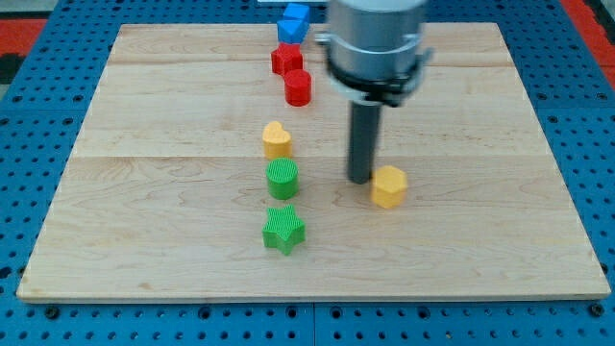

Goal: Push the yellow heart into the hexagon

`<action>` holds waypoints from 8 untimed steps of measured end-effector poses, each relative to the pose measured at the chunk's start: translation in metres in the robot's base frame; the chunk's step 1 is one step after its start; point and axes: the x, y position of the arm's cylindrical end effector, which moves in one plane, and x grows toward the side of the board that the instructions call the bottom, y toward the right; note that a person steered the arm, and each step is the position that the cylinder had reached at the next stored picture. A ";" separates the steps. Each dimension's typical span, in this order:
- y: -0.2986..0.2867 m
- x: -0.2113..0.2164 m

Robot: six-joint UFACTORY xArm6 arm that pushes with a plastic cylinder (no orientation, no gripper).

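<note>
Since my tip (360, 179) carries no gripper and seemingly touches the yellow hexagon (389, 186) at its ten o'clock, I'd circle to the yellow heart's (277, 140) ten o'clock side.

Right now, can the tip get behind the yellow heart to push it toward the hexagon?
Probably yes. My tip sits beside the yellow hexagon, right of the yellow heart. Bare board lies around the heart's left; only the green cylinder crowds below.

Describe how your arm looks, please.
My arm ends in a wide silver-grey cylinder with a black collar under it. A straight dark rod hangs from the collar down to my tip. No cables or markings show.
</note>
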 end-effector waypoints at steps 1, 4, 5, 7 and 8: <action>0.058 0.024; -0.006 -0.044; -0.047 -0.054; -0.108 -0.053; -0.108 -0.047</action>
